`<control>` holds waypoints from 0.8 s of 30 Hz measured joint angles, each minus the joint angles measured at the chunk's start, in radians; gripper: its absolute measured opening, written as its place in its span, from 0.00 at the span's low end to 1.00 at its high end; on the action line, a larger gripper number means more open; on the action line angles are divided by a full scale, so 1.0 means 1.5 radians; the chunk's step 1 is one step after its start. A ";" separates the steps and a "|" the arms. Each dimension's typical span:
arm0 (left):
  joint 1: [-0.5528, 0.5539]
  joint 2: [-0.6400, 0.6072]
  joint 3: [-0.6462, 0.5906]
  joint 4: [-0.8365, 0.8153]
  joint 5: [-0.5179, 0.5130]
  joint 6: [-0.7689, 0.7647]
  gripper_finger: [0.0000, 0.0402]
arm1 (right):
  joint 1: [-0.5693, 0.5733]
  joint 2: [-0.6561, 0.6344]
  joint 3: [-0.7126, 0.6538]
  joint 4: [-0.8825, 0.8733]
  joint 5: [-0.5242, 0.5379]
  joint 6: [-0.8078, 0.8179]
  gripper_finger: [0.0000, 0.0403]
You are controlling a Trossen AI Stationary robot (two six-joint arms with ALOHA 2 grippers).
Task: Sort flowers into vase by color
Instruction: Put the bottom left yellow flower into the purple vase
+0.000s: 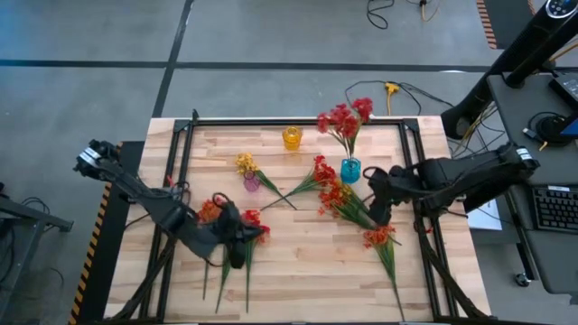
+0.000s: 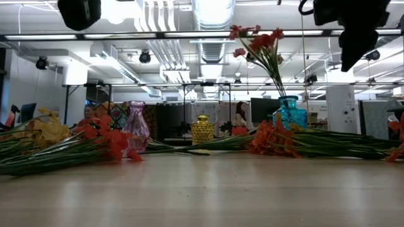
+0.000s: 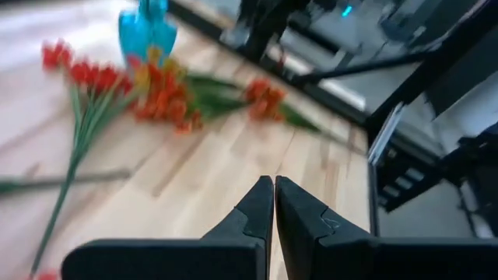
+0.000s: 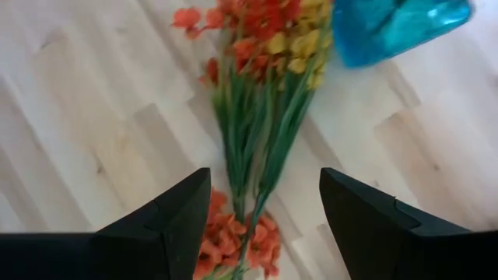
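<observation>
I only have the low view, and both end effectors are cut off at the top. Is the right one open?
Observer: Yes. The right end effector is open above a lying bunch of orange and yellow flowers beside the blue vase.
Operator: And the left one?
Observer: The left end effector is shut, with nothing visible between its fingers. It is over the front-left part of the table.

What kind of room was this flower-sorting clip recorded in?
Probably an open-plan lab or office workspace. Ceiling ducts and rows of desks with monitors sit behind the wooden table, and a desk with a keyboard stands beside it on a grey floor.
</observation>
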State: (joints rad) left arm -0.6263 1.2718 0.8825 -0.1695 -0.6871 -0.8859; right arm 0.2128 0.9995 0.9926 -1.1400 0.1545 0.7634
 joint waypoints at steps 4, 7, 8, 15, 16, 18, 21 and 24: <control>-0.020 0.071 0.099 -0.170 0.014 -0.133 0.00 | 0.049 0.000 0.000 0.000 0.000 0.018 0.57; -0.041 0.126 0.152 -0.243 0.036 -0.229 0.00 | 0.089 0.000 0.000 0.000 0.001 0.028 0.57; -0.048 0.143 0.167 -0.258 0.047 -0.256 0.00 | 0.101 0.000 0.000 0.000 0.002 0.032 0.57; -0.096 0.249 0.251 -0.313 0.121 -0.405 0.00 | 0.169 0.008 0.000 0.001 0.020 0.051 0.57; -0.102 0.262 0.264 -0.328 0.138 -0.429 0.00 | 0.177 0.008 0.000 0.001 0.020 0.055 0.57; -0.114 0.287 0.293 -0.362 0.174 -0.476 0.00 | 0.188 0.008 0.000 0.001 0.021 0.062 0.57; -0.129 0.316 0.335 -0.427 0.230 -0.529 0.00 | 0.205 0.009 0.000 0.001 0.052 0.073 0.57; -0.139 0.337 0.373 -0.494 0.265 -0.555 0.00 | 0.216 0.018 -0.002 0.003 0.095 0.074 0.57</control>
State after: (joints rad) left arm -0.8348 1.7776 1.4416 -0.9107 -0.2891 -1.7185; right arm 0.5364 1.0267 0.9901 -1.1356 0.2976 0.8740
